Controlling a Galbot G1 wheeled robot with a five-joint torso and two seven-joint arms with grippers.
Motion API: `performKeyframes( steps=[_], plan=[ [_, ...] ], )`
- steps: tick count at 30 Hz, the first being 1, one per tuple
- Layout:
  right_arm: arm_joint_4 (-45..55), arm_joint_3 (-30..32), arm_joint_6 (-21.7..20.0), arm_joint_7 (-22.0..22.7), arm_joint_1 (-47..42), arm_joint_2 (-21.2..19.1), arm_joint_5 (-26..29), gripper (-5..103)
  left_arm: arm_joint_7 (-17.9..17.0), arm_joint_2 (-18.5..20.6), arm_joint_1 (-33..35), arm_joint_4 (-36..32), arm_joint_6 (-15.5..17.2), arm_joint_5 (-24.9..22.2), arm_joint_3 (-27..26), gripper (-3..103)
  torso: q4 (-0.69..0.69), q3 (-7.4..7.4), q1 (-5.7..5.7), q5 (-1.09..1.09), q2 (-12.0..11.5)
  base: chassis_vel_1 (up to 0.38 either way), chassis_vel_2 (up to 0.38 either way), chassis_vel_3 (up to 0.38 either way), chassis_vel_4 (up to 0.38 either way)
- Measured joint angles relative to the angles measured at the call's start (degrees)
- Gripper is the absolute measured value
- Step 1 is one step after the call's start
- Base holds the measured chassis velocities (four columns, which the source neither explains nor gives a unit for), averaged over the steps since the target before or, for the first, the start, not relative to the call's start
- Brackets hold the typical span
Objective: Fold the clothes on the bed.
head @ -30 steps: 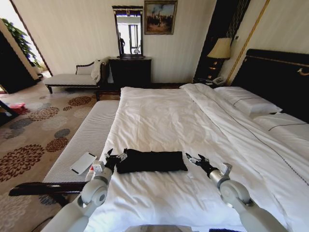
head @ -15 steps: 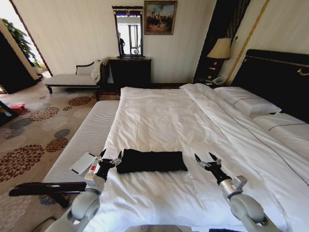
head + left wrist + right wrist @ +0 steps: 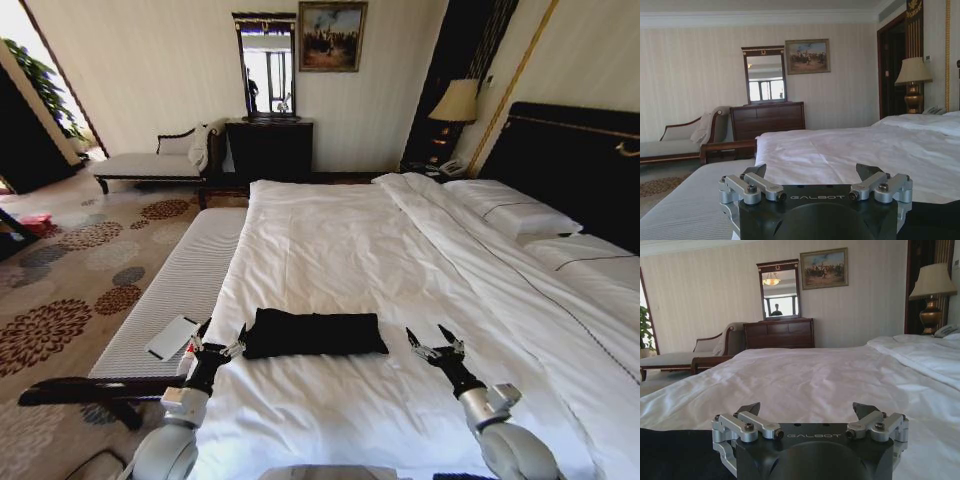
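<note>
Both grippers sit empty with jaws spread. My left gripper (image 3: pixel 218 338) hovers just off the near-left end of the clothes (image 3: pixel 313 333), a compact black bundle between my two tools on the bed (image 3: pixel 340 240); my right gripper (image 3: pixel 435 343) stands apart from its other end. I'd judge folding nearly finished, so I'd avoid snagging fabric.

a padded bench (image 3: pixel 175 285) carries a white card (image 3: pixel 172 337); a dresser (image 3: pixel 268 148), mirror (image 3: pixel 267 66), painting (image 3: pixel 332 35) and lamp (image 3: pixel 456 103) line the far wall.

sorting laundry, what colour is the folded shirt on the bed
Black, clearest in the head view: shirt on the bed.
</note>
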Motion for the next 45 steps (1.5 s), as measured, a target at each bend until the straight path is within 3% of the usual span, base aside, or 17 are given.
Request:
performKeyframes(
  steps=[1, 5, 6, 7, 8, 11, 13, 17, 18, 22, 27, 37, 45],
  plan=[
    [0.0, 0.0, 0.0, 0.0, 0.0, 0.0, 0.0, 100, 0.0, 0.0, 0.0, 0.0, 0.0, 0.0, 0.0, 100, 0.00, 0.00, 0.00, 0.00, 0.0, 0.000, 0.000, 0.000, 0.000],
    [4.2, 0.4, -10.7, -1.8, -1.4, -3.7, 16.0, 100, 0.0, 0.0, 0.0, 0.0, 0.1, 0.0, 0.0, 100, 0.00, 0.00, 0.00, -0.01, 0.0, 0.000, 0.000, 0.000, 0.000],
    [4.2, 0.4, -10.7, -1.8, -1.4, -3.7, 16.0, 100, 0.0, 0.0, 0.0, 0.0, 0.1, 0.0, 0.0, 100, 0.00, 0.00, 0.00, -0.01, 0.0, 0.000, 0.000, 0.000, 0.000],
    [5.7, 1.0, -14.3, -1.2, -1.3, -5.0, 21.0, 100, 0.0, 0.0, -0.1, 0.0, 0.2, 0.0, 0.0, 100, 0.00, 0.01, 0.01, -0.01, 0.0, 0.000, 0.000, 0.000, 0.000],
    [6.2, 1.1, -15.5, -0.6, -1.2, -5.5, 22.6, 100, 0.0, 0.0, -0.1, 0.0, 0.2, -0.1, 0.0, 100, -0.01, 0.00, 0.00, -0.01, 0.0, 0.000, 0.000, 0.000, 0.000],
    [7.8, 1.6, -25.1, 7.8, 2.7, -9.7, 38.4, 100, 0.0, 0.0, -0.1, 0.0, 0.3, -0.2, 0.0, 100, 0.00, 0.00, 0.00, -0.01, 0.0, 0.000, 0.000, 0.000, 0.000],
    [7.4, 1.6, -26.4, 8.8, 3.8, -10.6, 40.9, 100, 0.0, 0.0, -0.1, 0.0, 0.3, -0.2, 0.1, 100, 0.02, 0.00, 0.00, -0.02, 0.0, 0.000, 0.000, 0.000, 0.000],
    [3.2, 0.5, -35.4, 16.4, 9.8, -15.0, 54.6, 100, -0.1, 0.0, -0.2, 0.0, 0.3, -0.2, 0.1, 100, 0.02, 0.01, 0.01, 0.00, 0.0, 0.000, 0.000, 0.000, 0.000],
    [3.2, 0.5, -35.4, 16.4, 9.8, -15.0, 54.6, 100, -0.1, 0.0, -0.2, 0.0, 0.3, -0.2, 0.1, 100, 0.02, 0.01, 0.01, 0.00, 0.0, 0.000, 0.000, 0.000, 0.000],
    [1.1, -1.2, -43.5, 21.8, 13.1, -16.5, 63.3, 100, -0.1, 0.0, -0.2, 0.0, 0.3, -0.3, 0.1, 100, 0.00, 0.01, 0.01, -0.01, 0.0, 0.000, 0.000, 0.000, 0.000],
    [-2.9, -4.1, -47.7, 23.4, 17.4, -16.8, 64.6, 100, -0.1, 0.1, -0.2, 0.0, 0.4, -0.3, 0.1, 100, 0.01, 0.01, 0.01, -0.01, 0.0, 0.000, 0.000, 0.000, 0.000],
    [-13.8, -10.0, -48.0, 22.5, 26.1, -18.0, 63.0, 100, -0.1, 0.1, -0.3, 0.0, 0.4, -0.4, 0.2, 100, 0.00, 0.01, 0.01, -0.01, 0.0, 0.000, 0.000, 0.000, 0.000],
    [-18.2, -14.7, -47.7, 22.7, 32.5, -16.7, 62.3, 100, -0.2, 0.1, -0.3, 0.0, 0.4, -0.4, 0.2, 100, 0.02, 0.01, 0.02, 0.00, 0.0, 0.000, 0.000, 0.000, 0.000]
  ],
)
